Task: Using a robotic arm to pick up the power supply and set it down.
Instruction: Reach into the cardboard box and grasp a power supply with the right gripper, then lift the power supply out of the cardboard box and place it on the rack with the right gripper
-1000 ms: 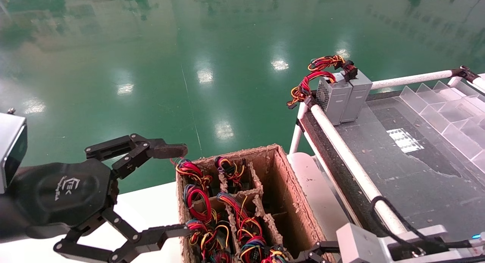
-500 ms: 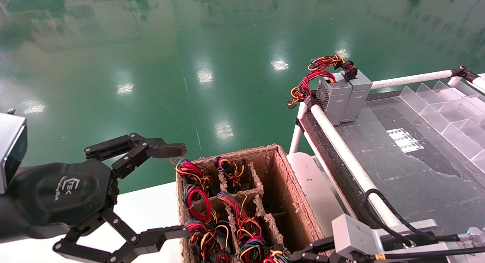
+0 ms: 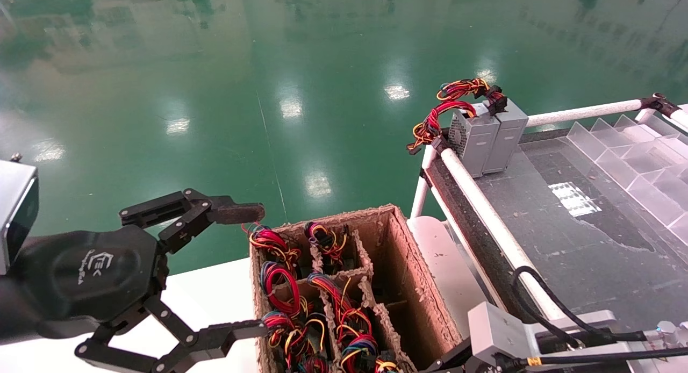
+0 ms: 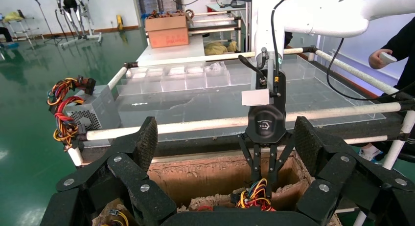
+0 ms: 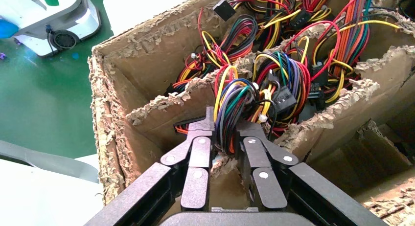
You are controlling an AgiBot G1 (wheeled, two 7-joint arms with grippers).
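The left black link-fingered pincer (image 3: 236, 271) hangs released beside the torn brown cardboard box (image 3: 408, 265), parked. At the box's near end the right pincer (image 5: 225, 133) is clenched on a multicoloured wire bundle (image 5: 237, 108), so the lift seems barely begun, with carrying and setting down left. Further right, two grey metal power supplies (image 3: 486, 139) stand on the table corner (image 3: 591, 255); how many remain boxed I cannot tell.

We see a white table (image 3: 215, 292) bearing a brown cardboard box (image 3: 408, 265) packed with coloured wires.
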